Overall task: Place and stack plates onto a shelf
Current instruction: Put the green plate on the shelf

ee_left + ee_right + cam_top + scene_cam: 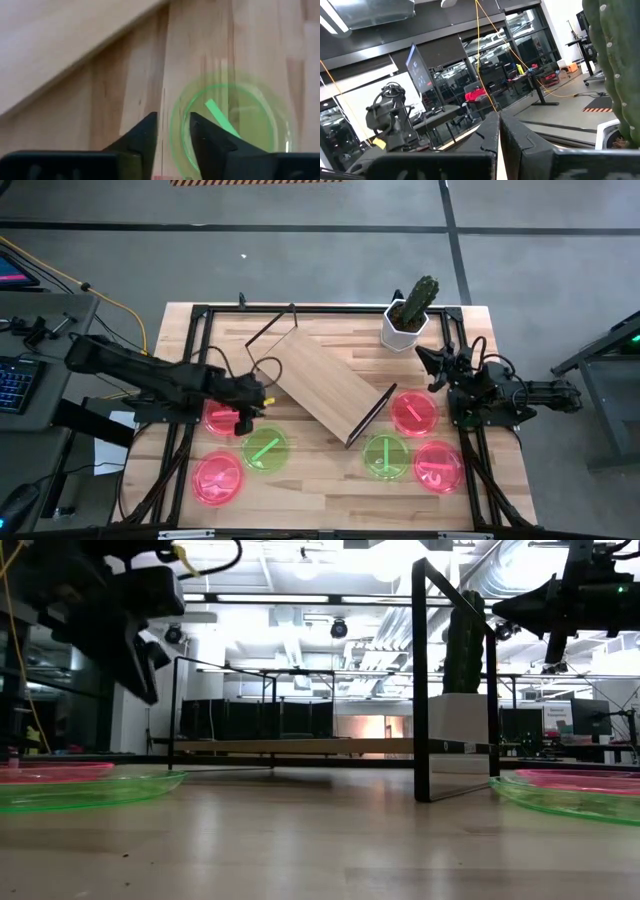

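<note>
Wooden shelf [325, 387]: bare, no plates stacked yet. Plates on table: three left [264, 450], three right [413, 412]. My left gripper [243, 420] hovers above the edge of the left green plate, fingers narrowly parted, empty. My right gripper [432, 366], clenched, waits far right.

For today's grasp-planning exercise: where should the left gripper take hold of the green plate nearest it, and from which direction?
Grip the raised rim of the green plate, coming down from above with one finger inside and one outside. It lies flat and shallow on the table, so only the edge offers purchase. The left gripper hangs just above, beside it.
</note>
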Tool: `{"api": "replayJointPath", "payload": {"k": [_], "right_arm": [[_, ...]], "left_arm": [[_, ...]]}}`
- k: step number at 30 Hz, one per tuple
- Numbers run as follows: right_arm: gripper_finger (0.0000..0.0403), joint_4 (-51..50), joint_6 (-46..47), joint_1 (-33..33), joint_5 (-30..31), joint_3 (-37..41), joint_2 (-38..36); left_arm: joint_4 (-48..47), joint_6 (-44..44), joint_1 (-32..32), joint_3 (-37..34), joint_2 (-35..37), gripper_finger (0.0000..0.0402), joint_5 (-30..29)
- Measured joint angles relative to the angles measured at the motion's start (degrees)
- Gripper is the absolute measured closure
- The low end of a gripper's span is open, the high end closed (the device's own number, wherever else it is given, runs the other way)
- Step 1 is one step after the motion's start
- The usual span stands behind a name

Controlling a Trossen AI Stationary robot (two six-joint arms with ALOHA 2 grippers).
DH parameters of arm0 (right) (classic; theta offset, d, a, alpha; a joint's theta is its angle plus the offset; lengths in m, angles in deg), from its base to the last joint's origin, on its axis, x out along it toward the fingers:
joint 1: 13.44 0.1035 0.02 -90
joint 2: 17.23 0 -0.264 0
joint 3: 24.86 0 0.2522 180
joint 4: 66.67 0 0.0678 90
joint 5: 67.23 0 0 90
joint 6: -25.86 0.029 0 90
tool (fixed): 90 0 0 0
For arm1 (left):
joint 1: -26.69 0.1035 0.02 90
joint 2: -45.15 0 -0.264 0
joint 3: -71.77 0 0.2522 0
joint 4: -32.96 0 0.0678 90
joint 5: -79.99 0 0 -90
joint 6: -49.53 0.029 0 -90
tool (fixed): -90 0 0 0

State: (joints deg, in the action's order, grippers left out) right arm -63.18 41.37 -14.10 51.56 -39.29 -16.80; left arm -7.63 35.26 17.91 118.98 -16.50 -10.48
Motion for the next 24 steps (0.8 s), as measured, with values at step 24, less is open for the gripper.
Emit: {"api": "replayJointPath", "payload": {"k": [24], "right_arm": [[0.0402,-2.9,0.0,0.0,1.4,0.0,0.0]], "left_arm": [[11.9,14.9,-3.0,0.2,-22.9,0.0224,-2.3]]}}
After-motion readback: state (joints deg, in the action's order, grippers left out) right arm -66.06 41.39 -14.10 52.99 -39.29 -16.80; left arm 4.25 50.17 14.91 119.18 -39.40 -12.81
